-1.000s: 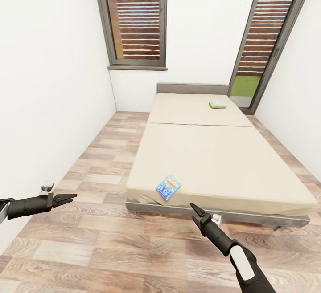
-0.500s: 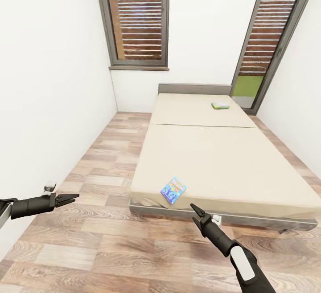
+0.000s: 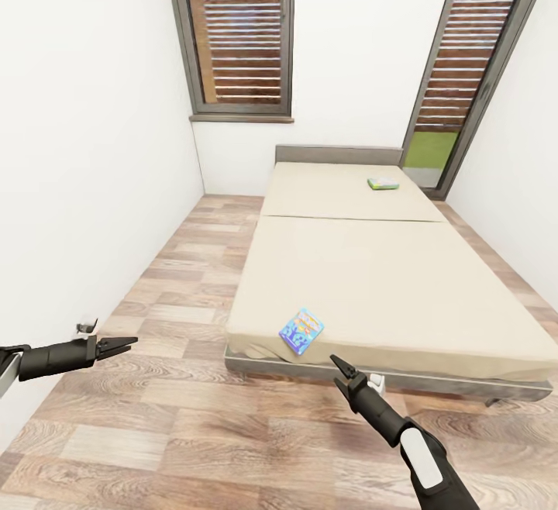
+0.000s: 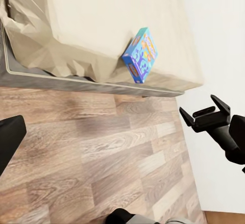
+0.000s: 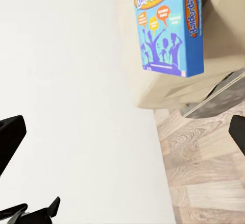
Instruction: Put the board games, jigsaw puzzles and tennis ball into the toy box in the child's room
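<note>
- Fingers of both the left gripper and right gripper parted, empty, low in frame
- Blue board game at bed foot corner — green-edged board game near headboard

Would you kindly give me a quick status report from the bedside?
Both grippers, left and right, open, empty. Blue board game at bed's near corner; green-edged one by headboard. Path clear.

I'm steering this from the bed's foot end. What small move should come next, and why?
Probably ease the right claw forward and up over the bed's near edge toward the blue board game. That box lies flat nearest the claw, which looks open, holds nothing and sits below the mattress edge.
</note>
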Robot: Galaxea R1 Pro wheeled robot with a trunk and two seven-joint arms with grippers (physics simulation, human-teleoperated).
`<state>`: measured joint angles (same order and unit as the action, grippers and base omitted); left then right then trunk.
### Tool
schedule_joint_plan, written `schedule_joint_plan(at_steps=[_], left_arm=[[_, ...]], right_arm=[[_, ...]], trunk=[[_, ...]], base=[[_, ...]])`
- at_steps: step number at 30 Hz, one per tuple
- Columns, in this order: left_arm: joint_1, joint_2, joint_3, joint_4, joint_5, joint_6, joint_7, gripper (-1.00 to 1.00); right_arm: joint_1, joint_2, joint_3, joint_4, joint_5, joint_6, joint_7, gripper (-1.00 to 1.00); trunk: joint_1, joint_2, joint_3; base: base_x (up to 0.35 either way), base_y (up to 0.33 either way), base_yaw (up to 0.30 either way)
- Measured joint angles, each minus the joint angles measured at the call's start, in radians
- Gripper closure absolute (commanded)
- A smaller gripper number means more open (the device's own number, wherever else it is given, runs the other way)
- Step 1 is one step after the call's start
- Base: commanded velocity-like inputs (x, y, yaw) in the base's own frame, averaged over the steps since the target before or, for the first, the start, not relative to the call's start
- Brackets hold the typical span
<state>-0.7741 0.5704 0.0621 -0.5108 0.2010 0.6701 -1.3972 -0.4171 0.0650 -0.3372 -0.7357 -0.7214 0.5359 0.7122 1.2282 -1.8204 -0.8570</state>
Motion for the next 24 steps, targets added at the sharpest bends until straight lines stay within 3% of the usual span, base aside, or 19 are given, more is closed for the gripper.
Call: schedule_joint_plan(at_steps=[13,24], left_arm=[[0.000,0.000,-0.002,0.000,0.001,0.000,-0.005,-1.00],[0.000,0.000,-0.002,0.000,0.001,0.000,-0.004,-1.00]], right_arm=[[-0.001,-0.001,0.003,-0.006,0.004,-0.006,0.009,-1.00],[0.000,-0.019,0.012,-0.012,0.005,-0.009,0.023,-1.00]], trunk=[[0.050,-0.091,-0.041],[0.092,-0.168,-0.075]], base=[[0.000,0.000,0.000],[0.000,0.000,0.000]])
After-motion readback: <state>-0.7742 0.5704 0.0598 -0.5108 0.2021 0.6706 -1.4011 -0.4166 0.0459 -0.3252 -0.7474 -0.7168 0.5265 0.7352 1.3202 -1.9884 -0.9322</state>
